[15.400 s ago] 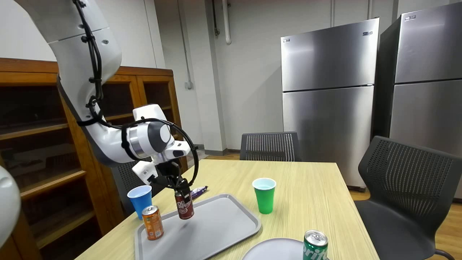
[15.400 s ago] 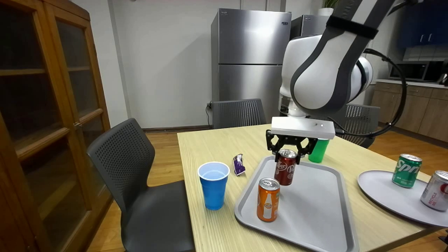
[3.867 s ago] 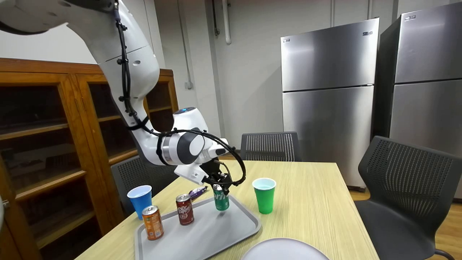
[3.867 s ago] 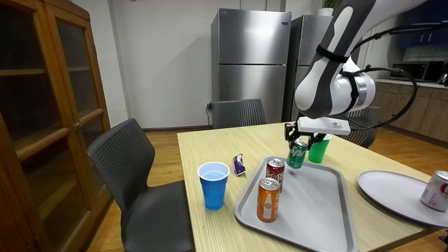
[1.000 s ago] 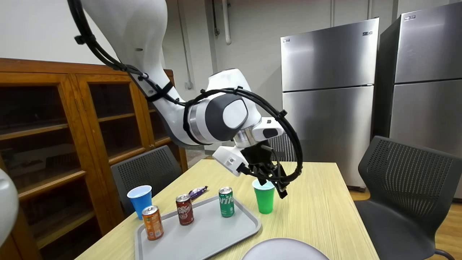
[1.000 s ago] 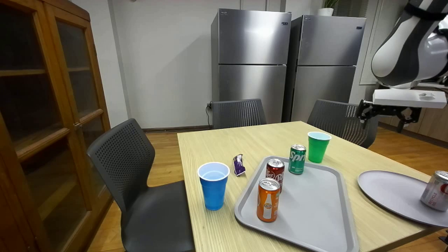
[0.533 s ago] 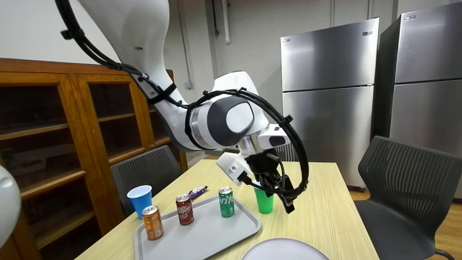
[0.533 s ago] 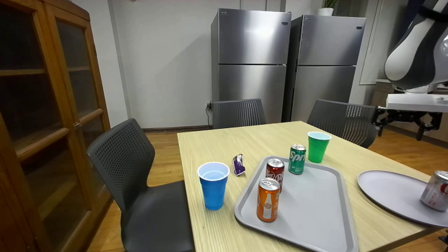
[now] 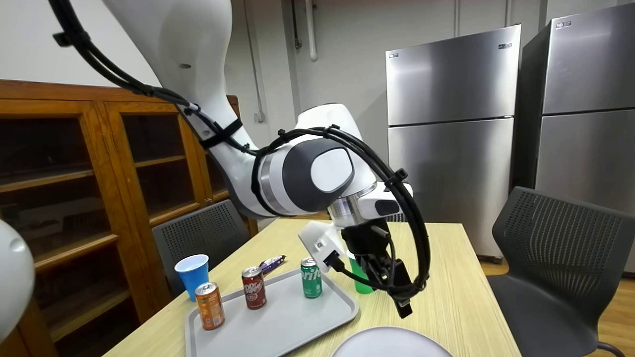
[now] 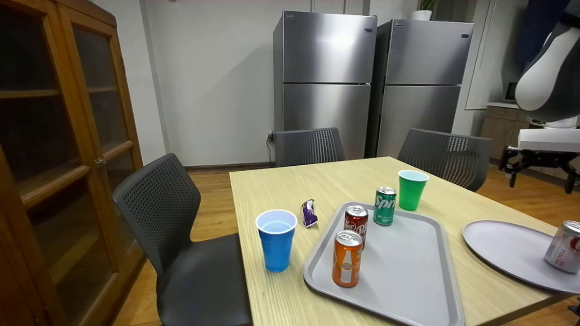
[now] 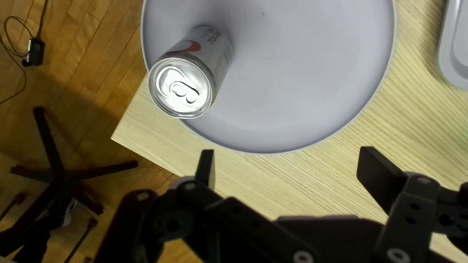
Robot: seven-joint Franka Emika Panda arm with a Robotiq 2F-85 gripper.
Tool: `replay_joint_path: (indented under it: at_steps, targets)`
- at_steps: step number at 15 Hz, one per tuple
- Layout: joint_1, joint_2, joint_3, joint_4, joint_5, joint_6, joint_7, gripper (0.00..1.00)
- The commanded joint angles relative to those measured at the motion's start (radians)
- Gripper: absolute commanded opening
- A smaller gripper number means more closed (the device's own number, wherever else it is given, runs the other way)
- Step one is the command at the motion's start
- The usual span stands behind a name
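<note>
- The gripper point(image 11: 287, 164), lower than 1 second ago, hangs near the plate point(image 11: 299, 84), its jaws spread wide with nothing between them.
- The silver can point(image 11: 195, 69), the can nearest it, stands on the plate close to the rim, apart from the fingers.
- The Sprite point(image 10: 384, 207), in the jaws about 4 seconds earlier, now stands unheld on the tray point(image 10: 408, 267); its transfer looks complete.
- The count at this moment: 3 cans on the tray, 1 on the plate.
- White letters spell "Sprite" when both exterior views are read together; "Dr Pepper" marks the maroon can point(image 9: 254, 290).
- "RECYCLE ME" runs along the silver can near a red mark; its brand name is not legible.
- The orange can point(image 10: 347, 262) shows a bottle graphic, its lettering too small to read.
- Badges on the 2 fridges point(image 10: 326, 50) are likewise too small.
</note>
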Motion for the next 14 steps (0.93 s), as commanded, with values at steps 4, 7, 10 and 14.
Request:
replay_joint_path:
  at_steps: [4,7,10,14]
  targets:
    - [0.063,-0.013,-0.109,-0.047,-0.033,-0.022,0.057,1.0]
    - [0.07,-0.005,-0.134,-0.061,-0.021,-0.028,0.059,1.0]
    - [0.07,-0.001,-0.147,-0.075,-0.01,-0.02,0.073,1.0]
    - [0.062,0.003,-0.147,-0.08,0.003,-0.026,0.097,1.0]
